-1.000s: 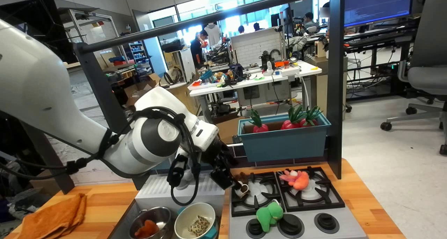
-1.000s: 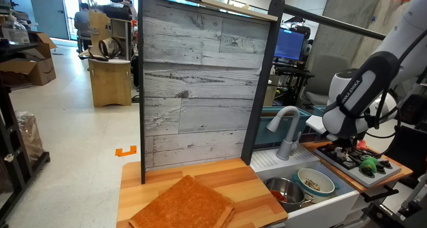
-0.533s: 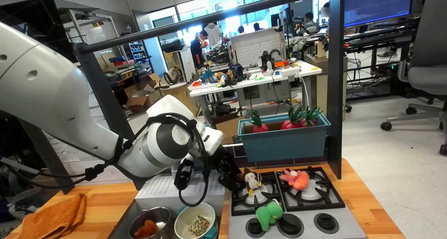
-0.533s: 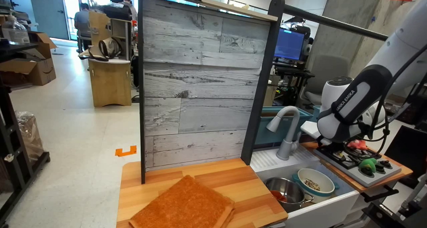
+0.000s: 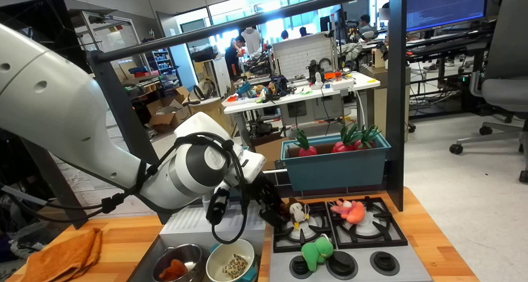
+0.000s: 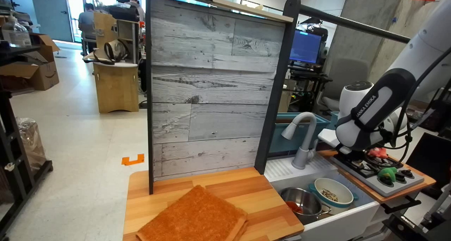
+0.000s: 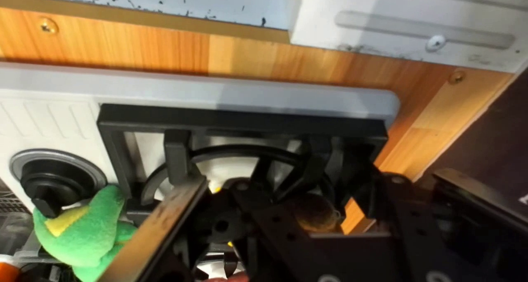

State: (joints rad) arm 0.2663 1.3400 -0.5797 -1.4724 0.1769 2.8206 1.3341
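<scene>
Low over the rear-left of the stove, my gripper (image 5: 279,219) points down at a brown-and-white plush (image 5: 297,212) with yellow feet. That plush lies on the left burner grate (image 5: 288,249). The wrist view shows its brown part (image 7: 319,218) between the jaws, which stand partly apart; wood shows beside it on the right. Whether the fingers press on the plush is hidden by shadow and the dark linkage. A green plush (image 5: 317,251) rests over the front knobs, also seen in the wrist view. On the right grate lies a pink-orange plush (image 5: 350,212).
Left of the stove, the sink holds a metal pot (image 6: 306,215) and a white-and-teal pot (image 6: 340,206), each with something inside. A grey faucet (image 6: 303,142) stands behind them. The teal planter (image 5: 334,172) and black frame post (image 5: 397,109) rise at the back. An orange cloth (image 6: 197,216) lies folded.
My gripper has moved down and its jaws have drawn closer together. The brown-and-white plush has turned, its belly now facing an exterior view. The green plush has shifted very slightly.
</scene>
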